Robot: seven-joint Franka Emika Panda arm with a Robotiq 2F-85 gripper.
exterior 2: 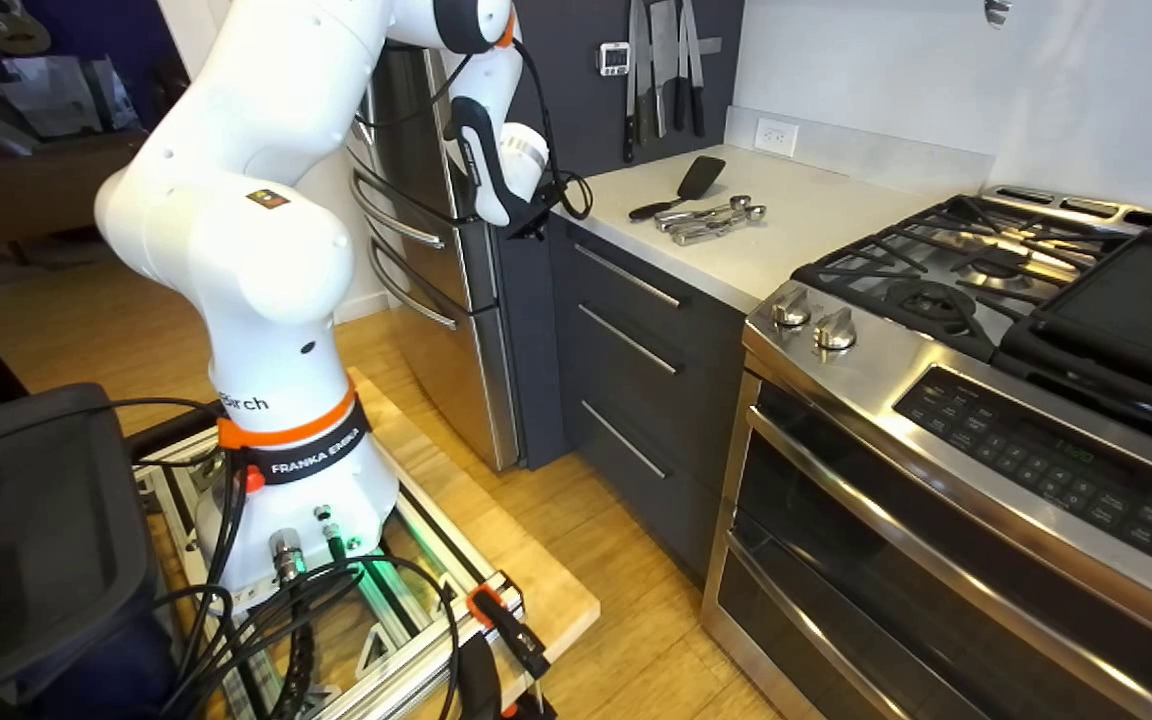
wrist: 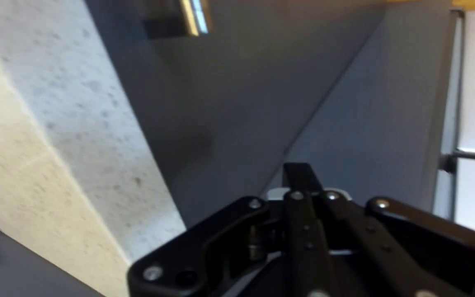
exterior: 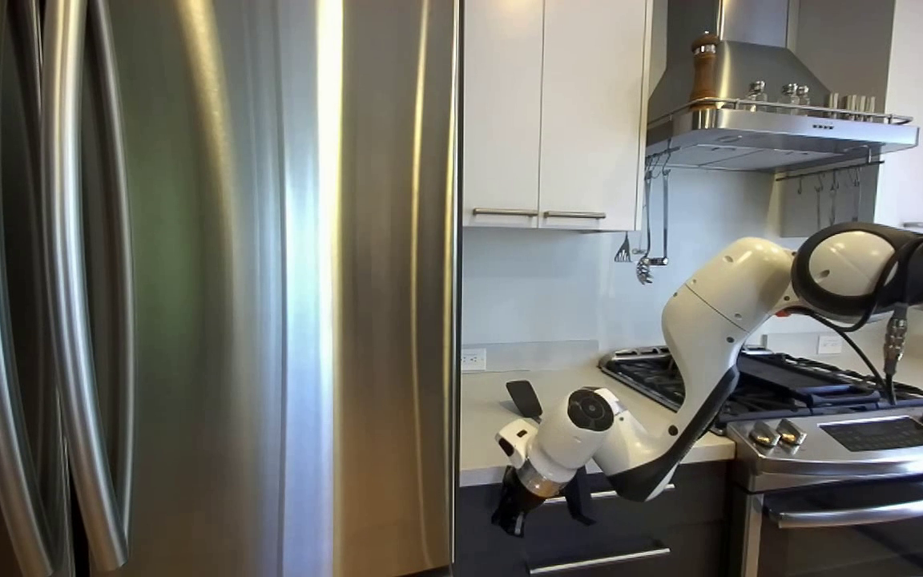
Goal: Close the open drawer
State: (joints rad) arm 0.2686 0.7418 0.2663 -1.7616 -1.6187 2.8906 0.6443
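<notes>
The drawer's dark grey front [exterior 2: 701, 320] sits under the counter, level with the fronts below it. No wooden interior or cutlery shows. Its slim silver handle [exterior 2: 628, 276] is also visible in an exterior view [exterior: 606, 494], partly covered by my gripper there. In the wrist view the blurred dark front [wrist: 237, 90] fills the middle, with a handle end [wrist: 196, 18] at the top. My black gripper [wrist: 303, 177] has its fingers together with nothing between them. It hangs near the drawer's fridge-side end in both exterior views [exterior: 516, 517] [exterior 2: 532, 225]; contact cannot be told.
The pale countertop [wrist: 76, 123] edge lies beside the gripper. On it lie a black spatula [exterior 2: 701, 178] and several metal measuring scoops [exterior 2: 711, 222]. A steel fridge [exterior: 269, 320] and a grey side panel [wrist: 369, 115] flank the drawers. A steel oven [exterior 2: 836, 560] stands right beside the drawers.
</notes>
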